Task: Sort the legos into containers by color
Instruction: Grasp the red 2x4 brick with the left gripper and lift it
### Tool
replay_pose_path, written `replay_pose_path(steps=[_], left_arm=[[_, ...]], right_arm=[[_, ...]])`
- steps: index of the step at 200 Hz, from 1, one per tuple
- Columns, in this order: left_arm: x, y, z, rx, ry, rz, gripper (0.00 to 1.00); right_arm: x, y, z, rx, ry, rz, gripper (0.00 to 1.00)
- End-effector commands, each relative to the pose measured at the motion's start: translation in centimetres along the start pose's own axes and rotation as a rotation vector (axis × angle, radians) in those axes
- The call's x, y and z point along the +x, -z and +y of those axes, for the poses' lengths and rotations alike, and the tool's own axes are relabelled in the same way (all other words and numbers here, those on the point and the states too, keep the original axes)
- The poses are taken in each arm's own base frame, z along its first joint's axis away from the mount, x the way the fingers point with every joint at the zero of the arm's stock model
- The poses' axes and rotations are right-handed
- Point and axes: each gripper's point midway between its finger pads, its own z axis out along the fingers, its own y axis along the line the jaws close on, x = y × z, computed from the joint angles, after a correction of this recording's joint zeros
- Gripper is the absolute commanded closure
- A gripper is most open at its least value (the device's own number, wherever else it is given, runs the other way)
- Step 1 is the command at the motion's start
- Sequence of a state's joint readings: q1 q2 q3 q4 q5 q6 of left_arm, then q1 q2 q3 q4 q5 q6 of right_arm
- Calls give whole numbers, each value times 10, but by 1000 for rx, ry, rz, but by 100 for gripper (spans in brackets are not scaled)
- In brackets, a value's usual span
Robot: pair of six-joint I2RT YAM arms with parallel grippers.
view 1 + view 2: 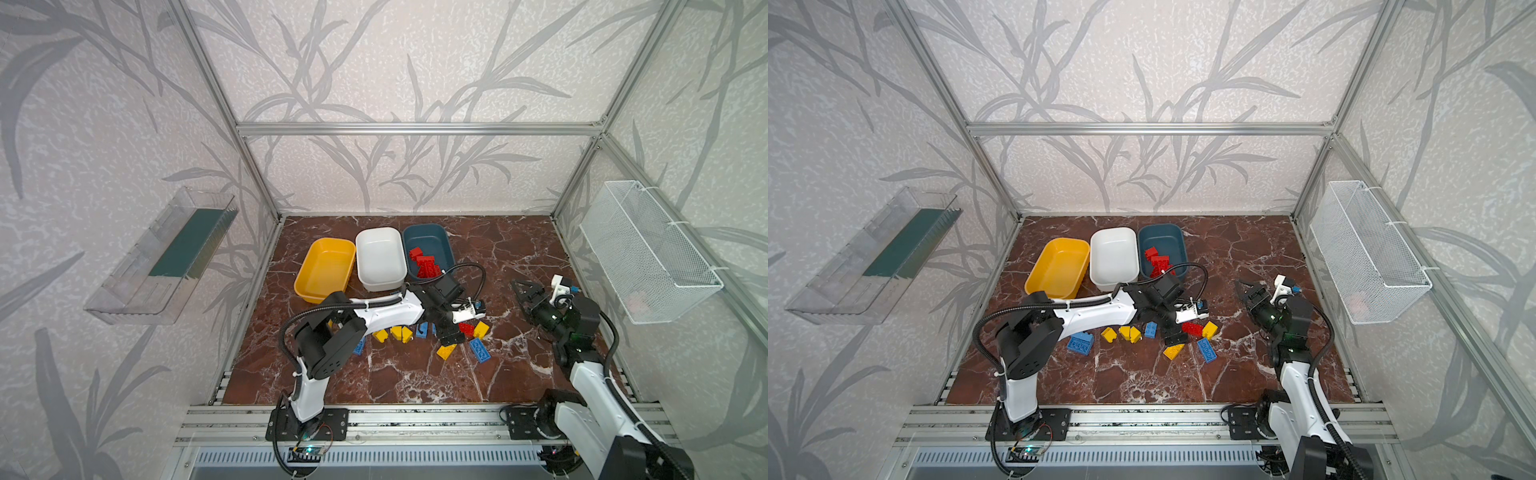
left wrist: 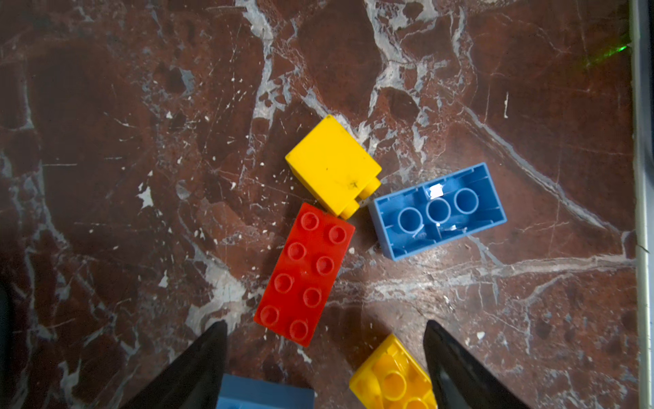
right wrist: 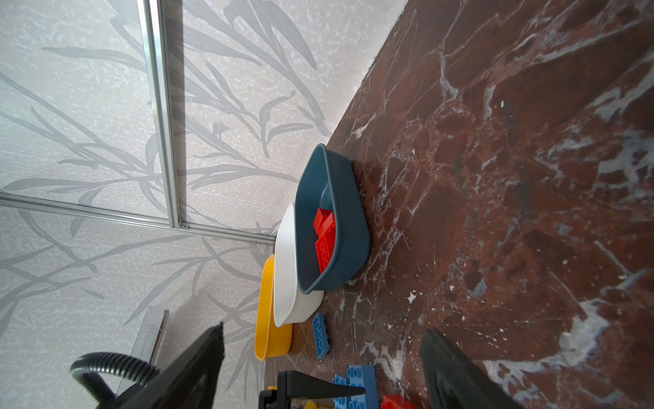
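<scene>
Top views, left end effector (image 1: 452, 337): spread, empty, low over loose legos (image 1: 397, 333) mid-counter (image 1: 415, 382).
Top views, right end effector (image 1: 524, 291): spread, empty, bare counter around.
Left wrist, red brick (image 2: 304, 272): ahead of the end effector, crowded by yellow brick (image 2: 332, 166); risk of 2-brick pinch.
Right wrist, teal tub (image 3: 354, 219): red legos inside, white tub (image 3: 286, 269) just beside; rim strike possible.

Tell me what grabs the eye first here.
Three tubs stand in a row at the back of the table: yellow tub, white tub and teal tub, only the teal one loaded, with red bricks. Mid-table lie loose bricks in yellow, blue and red, and the left gripper hangs open over a red brick.
</scene>
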State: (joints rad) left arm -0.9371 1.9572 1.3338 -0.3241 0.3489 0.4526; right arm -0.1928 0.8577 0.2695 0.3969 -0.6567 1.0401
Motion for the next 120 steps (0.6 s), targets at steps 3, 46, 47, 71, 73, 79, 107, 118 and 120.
replay_pose_path(steps=[3,46,47,71,73,79,107,118,120], left_arm=[[-10,-9,2,25,-75,-27,15],[-9,-27,5,48,-80,-21,20],[-9,-27,5,48,-79,-20,20],[-8,-34,6,61,-80,-18,26],[-8,-34,6,62,-79,-17,27],[-6,-35,5,67,-81,-14,29],[-5,-38,4,83,-84,-2,43],[-3,-39,3,94,-86,10,52],[-3,-40,2,96,-87,11,53]], right_arm=[[-2,0,4,-22,23,-7,13],[-1,-1,2,-21,23,-6,13],[-1,-1,2,-20,23,-6,13],[-2,-1,1,-16,24,-8,13],[-1,-1,0,-15,24,-8,13],[-1,-1,-1,-12,23,-9,13],[-2,-1,-1,-10,25,-10,13],[-2,-1,-2,-6,26,-11,14],[-2,-1,-2,-7,25,-11,14]])
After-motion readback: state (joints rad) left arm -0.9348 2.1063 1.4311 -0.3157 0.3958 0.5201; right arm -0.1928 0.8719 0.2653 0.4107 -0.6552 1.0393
